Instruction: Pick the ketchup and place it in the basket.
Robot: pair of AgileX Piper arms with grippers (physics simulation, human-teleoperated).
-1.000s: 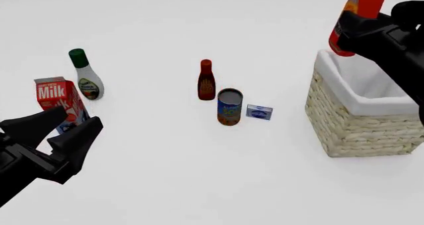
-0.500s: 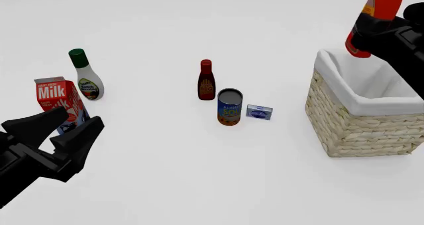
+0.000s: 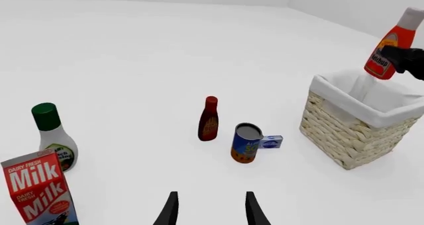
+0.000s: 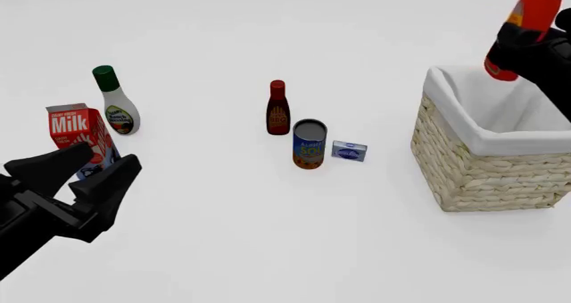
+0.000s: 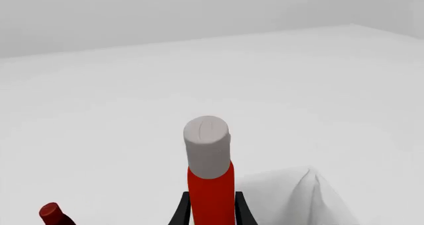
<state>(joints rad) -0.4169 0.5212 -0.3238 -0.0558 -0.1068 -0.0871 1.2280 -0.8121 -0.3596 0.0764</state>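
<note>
The ketchup [image 4: 525,29], a bright red bottle with a white cap and yellow-orange label, hangs tilted in the air over the far side of the basket [image 4: 486,162]. My right gripper [image 4: 526,49] is shut on its body. It shows in the left wrist view [image 3: 390,43] above the basket [image 3: 351,130], and in the right wrist view [image 5: 210,175] between the fingers, cap pointing up and toward the camera. My left gripper [image 4: 85,172] is open and empty, low at the front left, near the milk carton [image 4: 79,134].
A white bottle with green cap [image 4: 114,102] stands behind the milk. A dark red BBQ bottle [image 4: 277,109], a blue-and-orange can [image 4: 309,144] and a small blue box [image 4: 349,150] stand mid-table, left of the basket.
My right gripper has carried the ketchup to the right and a little farther back, from over the basket's far-left rim to above its far side. The left arm has stayed put.
</note>
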